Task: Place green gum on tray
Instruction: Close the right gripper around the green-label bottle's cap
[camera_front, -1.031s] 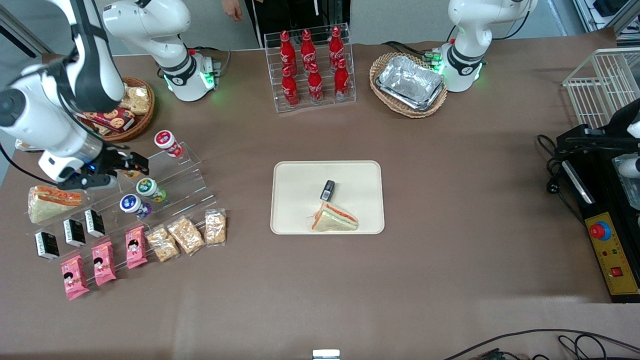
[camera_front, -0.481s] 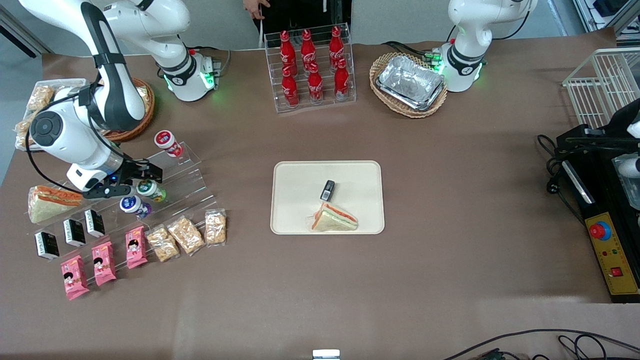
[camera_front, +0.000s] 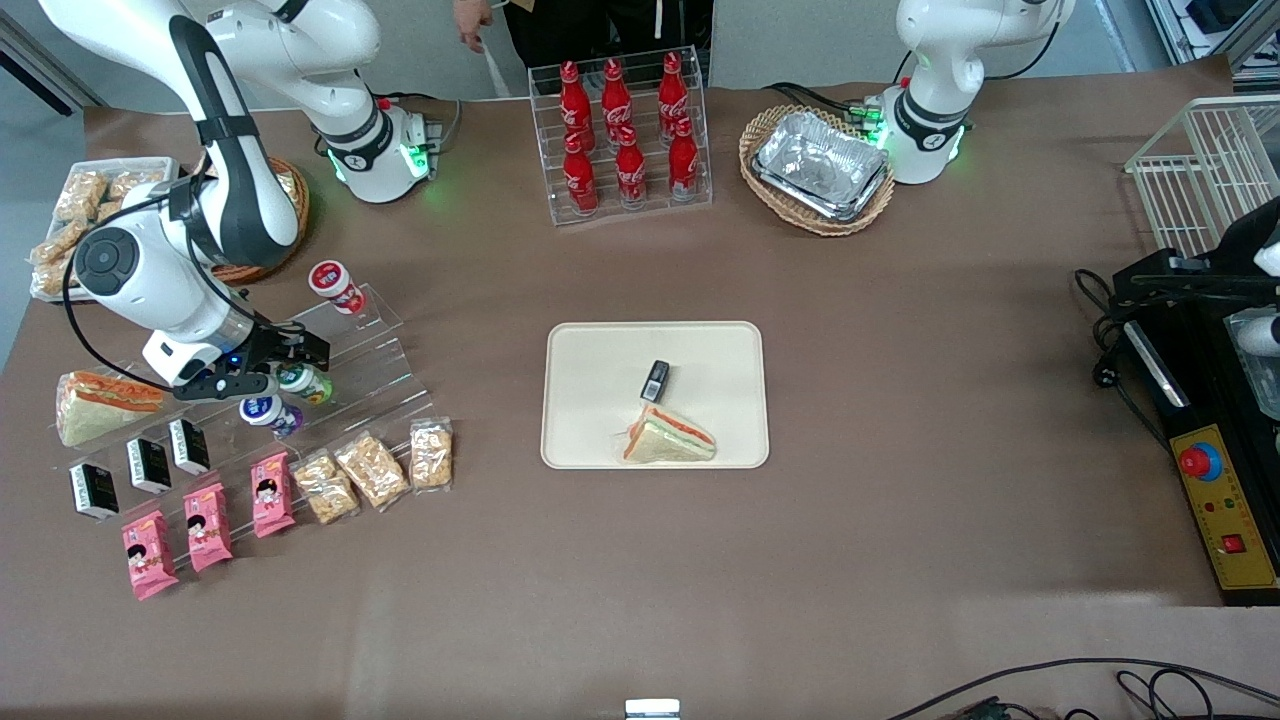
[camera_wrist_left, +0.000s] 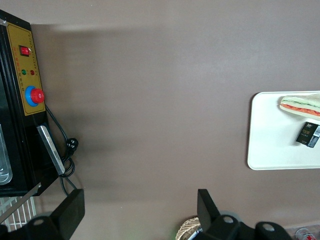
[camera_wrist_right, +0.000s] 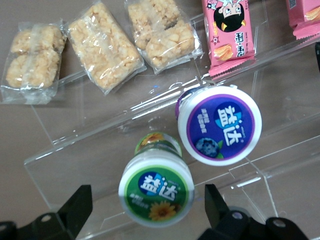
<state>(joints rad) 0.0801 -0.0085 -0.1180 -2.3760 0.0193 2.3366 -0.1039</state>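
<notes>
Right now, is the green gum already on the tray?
No, the green gum sits on the clear stepped rack at the working arm's end, with the tool open around it; the tray holds only a sandwich and a small black pack.

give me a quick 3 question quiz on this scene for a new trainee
1. True or false: the green gum already lies on the tray.
2. Which canister sits beside the green gum on the clear stepped stand? A) blue-lidded B) yellow-lidded C) black-lidded
3. Fill in: on the tray lie a small dark packet and a ______.

Key:
1. False. It is on the stand, with the gripper open on either side of it.
2. A, the blue-lidded canister.
3. Sandwich.
</notes>
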